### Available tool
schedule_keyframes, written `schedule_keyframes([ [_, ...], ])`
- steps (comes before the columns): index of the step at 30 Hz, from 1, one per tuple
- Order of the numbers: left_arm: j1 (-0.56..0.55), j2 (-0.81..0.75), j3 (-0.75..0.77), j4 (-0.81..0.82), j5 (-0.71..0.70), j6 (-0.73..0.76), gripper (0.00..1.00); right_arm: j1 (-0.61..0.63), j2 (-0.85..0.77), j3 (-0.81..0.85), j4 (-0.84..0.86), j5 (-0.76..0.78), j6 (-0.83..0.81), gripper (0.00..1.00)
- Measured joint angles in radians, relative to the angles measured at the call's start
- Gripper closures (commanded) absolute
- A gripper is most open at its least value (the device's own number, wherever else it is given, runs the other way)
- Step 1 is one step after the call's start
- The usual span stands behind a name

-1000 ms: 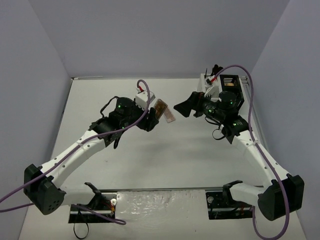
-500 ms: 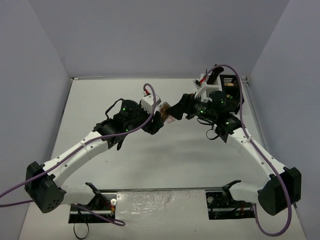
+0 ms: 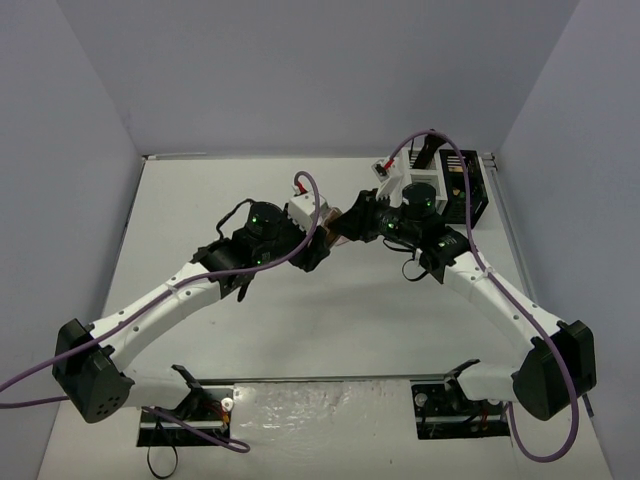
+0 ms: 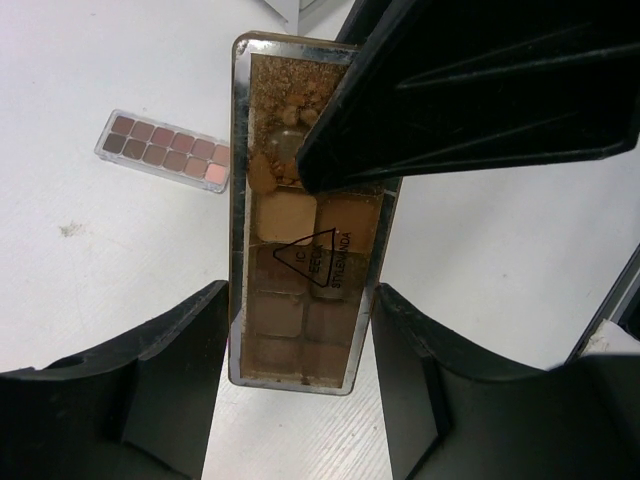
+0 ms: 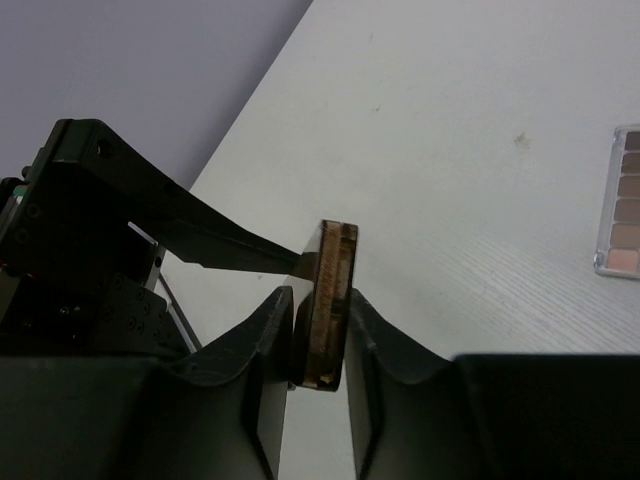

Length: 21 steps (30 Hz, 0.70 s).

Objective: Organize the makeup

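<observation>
A brown eyeshadow palette (image 4: 305, 220) hangs in the air between both arms, small in the top view (image 3: 336, 222). My left gripper (image 4: 300, 296) is shut on its two long edges at the near end. My right gripper (image 5: 322, 300) is shut on its two flat faces at the other end, where the palette (image 5: 328, 290) shows edge-on. One right finger (image 4: 480, 90) covers the palette's far corner in the left wrist view. A second palette (image 4: 165, 150) with pink-brown pans lies flat on the table below, also at the right wrist view's edge (image 5: 622, 205).
A black slatted organizer box (image 3: 464, 188) stands at the back right corner of the white table (image 3: 200, 200), behind the right arm. The left arm's wrist (image 5: 90, 230) fills the left of the right wrist view.
My right gripper has moved left to the palette and closed on its faces. The left arm has carried the palette slightly right and kept its grip.
</observation>
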Motion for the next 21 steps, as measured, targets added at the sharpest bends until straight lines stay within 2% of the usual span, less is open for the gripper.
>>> schedule_keyframes([
  [3, 0.000, 0.004, 0.000, -0.001, -0.008, 0.006, 0.75, 0.002, 0.000, 0.000, 0.003, 0.006, 0.011, 0.94],
  [6, -0.002, 0.013, 0.000, 0.000, -0.016, 0.007, 0.59, 0.012, 0.000, 0.003, -0.001, 0.018, 0.014, 0.99],
  [10, -0.003, 0.014, 0.000, 0.002, -0.020, 0.009, 0.28, 0.012, 0.000, 0.007, -0.009, 0.026, 0.011, 1.00],
  [14, -0.003, 0.014, 0.000, 0.001, -0.030, 0.015, 0.10, 0.008, 0.002, 0.010, -0.026, 0.063, -0.011, 1.00],
  [18, -0.003, 0.005, 0.000, -0.007, -0.067, 0.008, 0.03, 0.000, 0.014, 0.032, -0.060, 0.120, -0.049, 1.00],
  [21, -0.003, -0.021, 0.000, -0.045, -0.132, -0.002, 0.03, -0.029, 0.025, 0.063, -0.090, 0.167, -0.091, 1.00],
])
